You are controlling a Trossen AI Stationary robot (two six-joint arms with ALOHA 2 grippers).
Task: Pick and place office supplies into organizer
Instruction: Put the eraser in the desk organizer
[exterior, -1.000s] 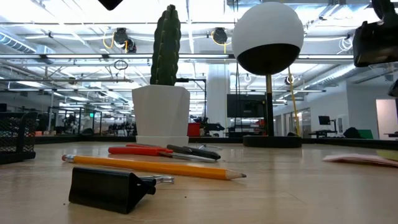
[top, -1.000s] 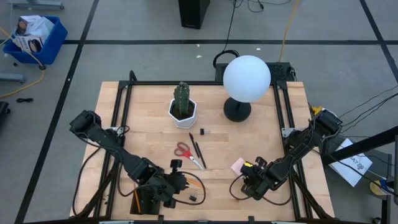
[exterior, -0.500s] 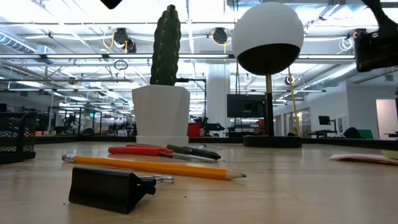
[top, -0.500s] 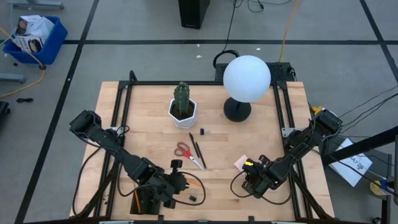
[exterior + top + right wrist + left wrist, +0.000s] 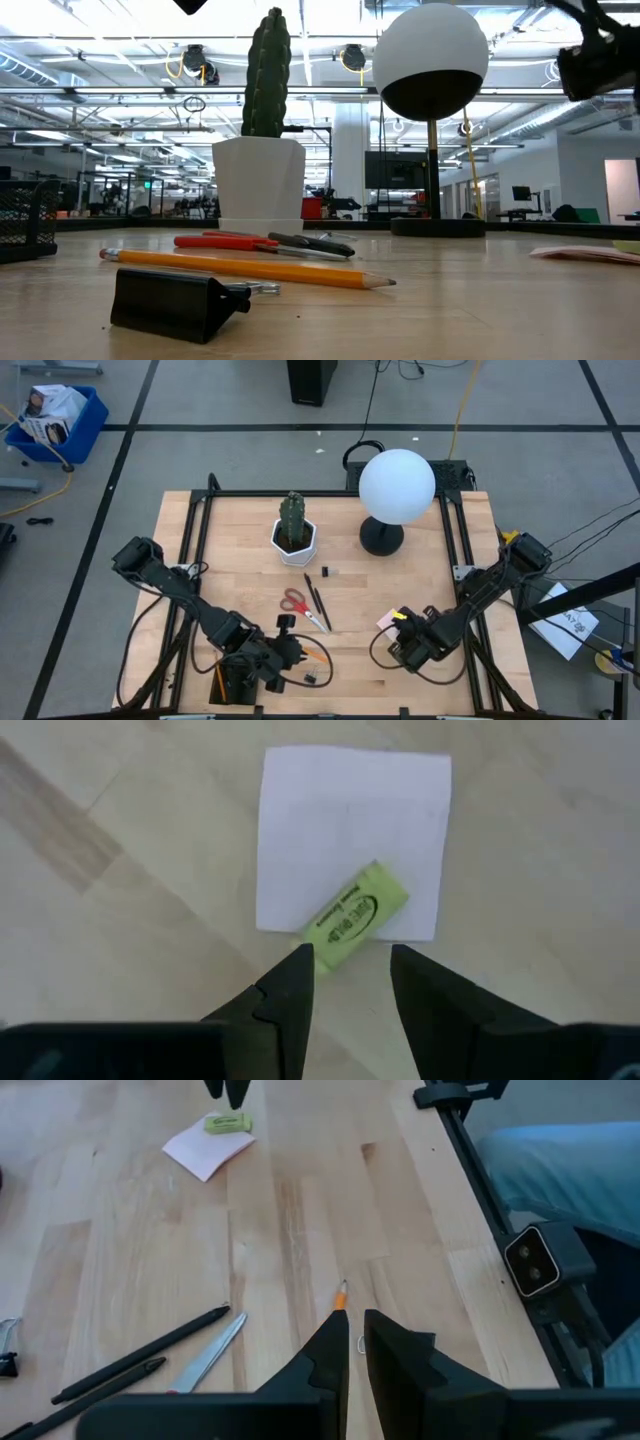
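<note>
The right pincer (image 5: 345, 982), jaws spread and holding nothing, has drifted nearer the pink sticky-note pad (image 5: 350, 840); the yellow-green eraser (image 5: 350, 914) lies just ahead of its tips, so a grasp looks imminent. The left pincer (image 5: 355, 1348) hangs nearly pressed together above the orange pencil (image 5: 340, 1295).

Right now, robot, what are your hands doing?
Right tool open, above yellow eraser on pink sticky pad. Left tool nearly shut over orange pencil. Nothing blocking.
</note>
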